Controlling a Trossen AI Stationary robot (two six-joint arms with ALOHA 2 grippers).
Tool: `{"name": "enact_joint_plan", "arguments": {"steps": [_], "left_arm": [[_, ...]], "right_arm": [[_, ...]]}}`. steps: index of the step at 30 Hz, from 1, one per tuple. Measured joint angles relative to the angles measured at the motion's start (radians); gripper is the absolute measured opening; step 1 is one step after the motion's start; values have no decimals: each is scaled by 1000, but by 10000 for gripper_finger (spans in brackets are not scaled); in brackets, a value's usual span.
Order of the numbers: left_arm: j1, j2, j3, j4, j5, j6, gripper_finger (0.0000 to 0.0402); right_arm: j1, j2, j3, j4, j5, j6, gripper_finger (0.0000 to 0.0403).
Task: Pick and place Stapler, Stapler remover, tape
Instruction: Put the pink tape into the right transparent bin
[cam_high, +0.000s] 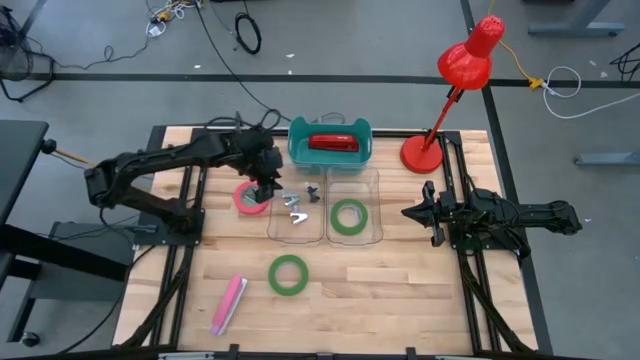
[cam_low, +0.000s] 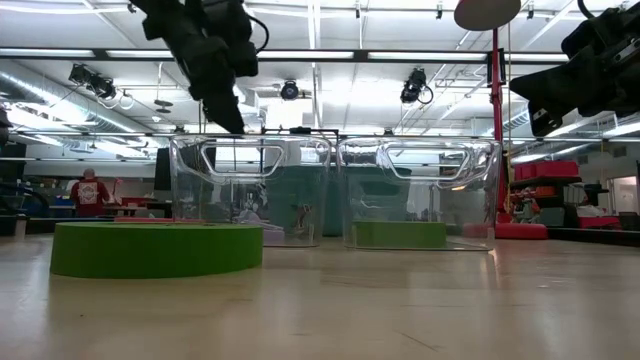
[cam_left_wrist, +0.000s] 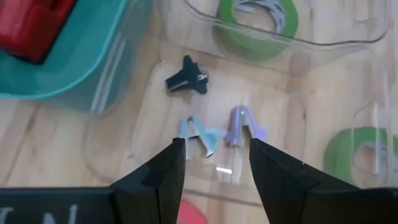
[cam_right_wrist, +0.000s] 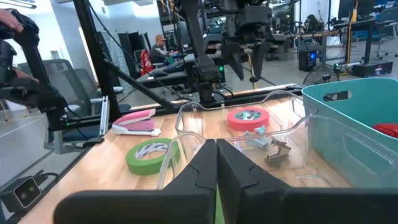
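Clear bin walls (cam_high: 272, 222) and the red lamp (cam_high: 455, 85) hem the centre; front tabletop (cam_high: 400, 300) lies open.

Red desk lamp (cam_high: 455, 90) — table's (cam_high: 400, 300) far corner.

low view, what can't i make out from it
- Staple removers in the left clear bin: small, blurred by its wall.
- Red-pink tape roll: hidden behind the green tape roll and that bin.
- Left pincer: only a dark silhouette, its opening unclear.
- Right pincer: also a silhouette.
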Motion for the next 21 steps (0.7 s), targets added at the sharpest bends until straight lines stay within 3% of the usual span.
{"name": "enact_joint_plan", "arguments": {"steps": [17,21], "left_arm": [[-3,-86,0,-235,-108,104,181],[0,-85,0,-292,-227,101,181]], "right_arm": [[0,0,0,0,0,0,6],[0,0,0,0,0,0,6]]}}
